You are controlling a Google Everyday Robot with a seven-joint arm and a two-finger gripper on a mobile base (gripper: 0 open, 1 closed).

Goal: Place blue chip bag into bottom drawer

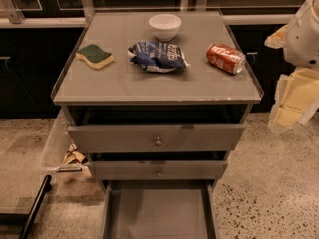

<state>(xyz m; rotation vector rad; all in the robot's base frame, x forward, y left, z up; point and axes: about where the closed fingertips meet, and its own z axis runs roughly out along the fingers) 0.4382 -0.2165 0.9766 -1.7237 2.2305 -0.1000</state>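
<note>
The blue chip bag [158, 56] lies crumpled in the middle of the grey cabinet top [149, 86], in front of a white bowl. The bottom drawer [159, 214] is pulled out toward me at the foot of the cabinet and its flat grey floor is bare. My gripper [285, 114], cream-coloured, hangs at the right edge of the view. It is off the cabinet's right side, above the level of the top, well apart from the bag and holding nothing that shows.
A white bowl [165, 26] stands at the back of the top, with a green-and-yellow sponge [94, 56] at the left and a red soda can [226, 58] on its side at the right. Two knobbed drawers [158, 141] sit slightly out above the bottom one. A clear bin [64, 151] stands left of the cabinet.
</note>
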